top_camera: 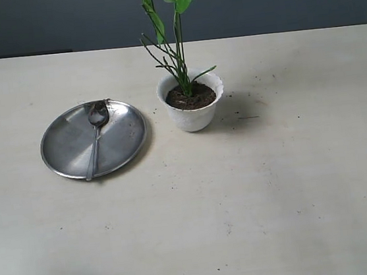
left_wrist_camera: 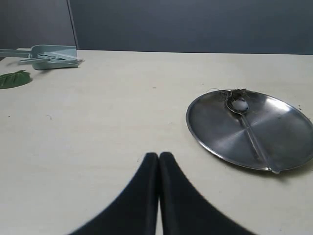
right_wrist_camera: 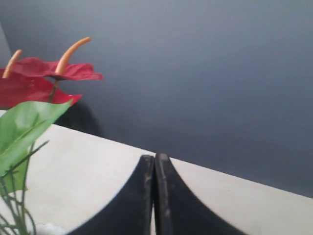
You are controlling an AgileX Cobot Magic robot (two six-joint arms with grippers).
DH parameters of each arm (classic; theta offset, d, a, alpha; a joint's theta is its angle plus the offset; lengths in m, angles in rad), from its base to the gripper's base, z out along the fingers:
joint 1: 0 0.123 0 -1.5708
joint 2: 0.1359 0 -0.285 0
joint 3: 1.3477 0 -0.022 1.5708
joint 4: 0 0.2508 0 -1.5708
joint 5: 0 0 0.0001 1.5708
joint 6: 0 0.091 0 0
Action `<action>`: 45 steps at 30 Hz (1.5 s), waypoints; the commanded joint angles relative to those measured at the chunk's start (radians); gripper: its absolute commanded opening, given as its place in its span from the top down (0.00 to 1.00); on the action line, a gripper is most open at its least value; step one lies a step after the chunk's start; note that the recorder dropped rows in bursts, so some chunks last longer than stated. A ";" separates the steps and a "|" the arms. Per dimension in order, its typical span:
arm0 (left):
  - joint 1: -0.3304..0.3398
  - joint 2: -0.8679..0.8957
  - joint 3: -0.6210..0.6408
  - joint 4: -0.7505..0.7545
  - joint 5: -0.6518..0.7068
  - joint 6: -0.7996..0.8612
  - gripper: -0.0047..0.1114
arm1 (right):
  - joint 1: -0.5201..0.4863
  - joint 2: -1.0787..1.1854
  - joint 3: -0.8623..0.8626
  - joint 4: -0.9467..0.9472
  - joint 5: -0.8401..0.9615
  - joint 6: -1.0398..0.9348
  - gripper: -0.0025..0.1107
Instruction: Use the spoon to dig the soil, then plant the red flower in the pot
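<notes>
Well, both grippers are empty, jaws pressed together. The left gripper [left_wrist_camera: 159, 157] has the spoon [left_wrist_camera: 249, 132] lying on the steel plate [left_wrist_camera: 288, 122] out ahead of it, well apart. The right gripper [right_wrist_camera: 154, 159] hangs up near the red flower [right_wrist_camera: 46, 78], not touching; its stem stands in the soil [top_camera: 191, 98] of the pot [top_camera: 193, 116]. Planting looks done, I'd say; any next move just needs to steer clear of the leaves.

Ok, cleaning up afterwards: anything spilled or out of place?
Soil fibres cling to the spoon tip on the steel plate, soil specks dot the table beside the pot, and a loose green leaf lies apart.
</notes>
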 commanded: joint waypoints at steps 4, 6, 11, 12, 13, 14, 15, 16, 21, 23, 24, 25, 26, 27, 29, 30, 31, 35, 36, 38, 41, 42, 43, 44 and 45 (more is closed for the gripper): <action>-0.004 -0.005 0.005 -0.006 -0.006 -0.001 0.96 | -0.004 -0.121 0.069 -0.002 0.113 0.010 0.98; -0.004 -0.005 0.005 -0.006 -0.006 -0.001 0.96 | -0.004 -0.159 0.078 0.038 0.160 0.018 0.98; -0.004 -0.005 0.005 -0.006 -0.006 -0.001 0.96 | -0.004 -0.260 0.089 0.086 0.207 0.016 0.98; -0.004 -0.005 0.005 -0.006 -0.006 -0.001 0.96 | -0.004 -0.275 0.089 0.078 0.226 0.014 0.98; -0.004 -0.005 0.005 -0.006 -0.006 -0.001 0.96 | -0.004 -0.291 0.089 0.068 0.247 0.014 0.98; -0.004 -0.005 0.005 -0.006 -0.006 -0.001 0.96 | -0.004 -0.302 0.089 0.067 0.259 0.014 0.98; -0.004 -0.005 0.005 -0.006 -0.006 -0.001 0.96 | -0.004 -0.314 0.089 0.069 0.264 0.014 0.98; -0.004 -0.005 0.005 -0.006 -0.006 -0.001 0.96 | -0.004 -0.321 0.089 0.069 0.271 0.014 0.98; -0.004 -0.005 0.005 -0.006 -0.006 -0.001 0.96 | -0.004 -0.343 0.089 0.078 0.273 0.017 0.98; -0.004 -0.005 0.005 -0.006 -0.006 -0.001 0.96 | -0.004 -0.345 0.089 0.078 0.273 0.017 0.98; -0.004 -0.005 0.005 -0.006 -0.006 -0.001 0.96 | -0.004 -0.344 0.089 0.077 0.273 0.015 0.98; -0.004 -0.005 0.005 -0.006 -0.006 -0.001 0.96 | -0.004 -0.344 0.089 0.077 0.273 0.012 0.98; -0.004 -0.005 0.005 -0.006 -0.006 -0.001 0.96 | -0.004 -0.344 0.089 0.072 0.273 0.010 0.98; -0.004 -0.005 0.005 -0.006 -0.006 -0.001 0.96 | -0.004 -0.344 0.089 0.067 0.273 0.008 0.98; -0.004 -0.005 0.005 -0.006 -0.006 -0.001 0.96 | -0.004 -0.344 0.089 0.067 0.273 -0.015 0.98; -0.004 -0.005 0.005 -0.006 -0.006 -0.001 0.96 | -0.004 -0.344 0.089 0.067 0.273 -0.016 0.98; -0.004 -0.005 0.005 -0.006 -0.006 -0.001 0.96 | -0.004 -0.344 0.089 0.067 0.273 -0.016 0.98; -0.004 -0.005 0.005 -0.006 -0.006 -0.001 0.96 | -0.004 -0.350 0.089 0.067 0.252 -0.016 0.98; -0.004 -0.005 0.005 -0.006 -0.006 -0.001 0.96 | -0.004 -0.353 0.089 0.067 0.250 -0.016 0.98; -0.004 -0.005 0.005 -0.006 -0.006 -0.001 0.96 | -0.004 -0.365 0.089 0.067 0.229 -0.035 0.98; -0.004 -0.005 0.005 -0.006 -0.006 -0.001 0.96 | -0.004 -0.401 0.089 0.062 0.190 -0.079 0.98; -0.004 -0.005 0.005 -0.006 -0.006 -0.001 0.96 | -0.004 -0.414 0.089 0.062 0.180 -0.087 0.98; -0.004 -0.005 0.005 -0.006 -0.006 -0.001 0.96 | -0.004 -0.432 0.089 0.062 0.175 -0.094 0.98; -0.004 -0.005 0.005 -0.006 -0.006 -0.001 0.96 | -0.004 -0.450 0.089 0.062 0.176 -0.103 0.98; -0.004 -0.005 0.005 -0.006 -0.006 -0.001 0.96 | -0.004 -0.466 0.089 0.062 0.178 -0.111 0.98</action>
